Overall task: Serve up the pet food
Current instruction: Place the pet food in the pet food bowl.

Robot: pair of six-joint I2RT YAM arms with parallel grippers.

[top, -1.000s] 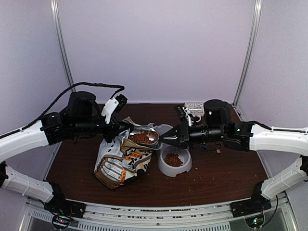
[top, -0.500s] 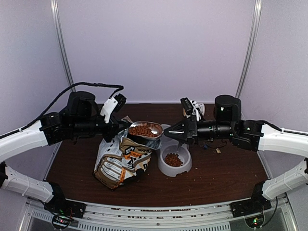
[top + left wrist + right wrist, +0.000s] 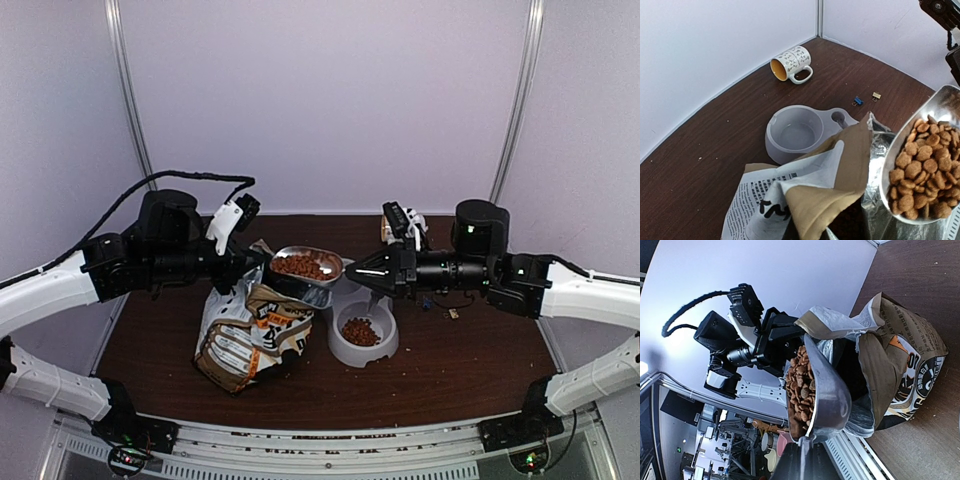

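1. A metal scoop (image 3: 333,267) is held level above the open mouth of a paper bag (image 3: 245,340). It is heaped with the pet food (image 3: 303,265), small reddish-brown pellets.
2. A grey double bowl (image 3: 386,350) is set on the dark worktop (image 3: 450,370) just beside the bag. More of the pet food is seen in its near basin. From the left wrist view the far basin is seen bare.
3. The bag is printed in tan, white and black and is propped upright, with a silver lining shown at the mouth.
4. A patterned mug (image 3: 792,63) with a yellow inside is laid on its side near the back wall. Two small binder clips (image 3: 857,101), one blue and one gold, are found to the right of the bowl.
5. The scoop's handle is clamped in the right pincer (image 3: 352,270), its jaws narrowed on it, so the heaped pet food is carried just beyond the fingertips.
6. The left pincer (image 3: 258,262) is closed tight on the bag's upper edge. The mouth is held open, and the loaded scoop is found just beside this pincer.
7. Large dark letters are printed on the bag's front, and a block of small print is seen on its white panel. Neither can be read with certainty.
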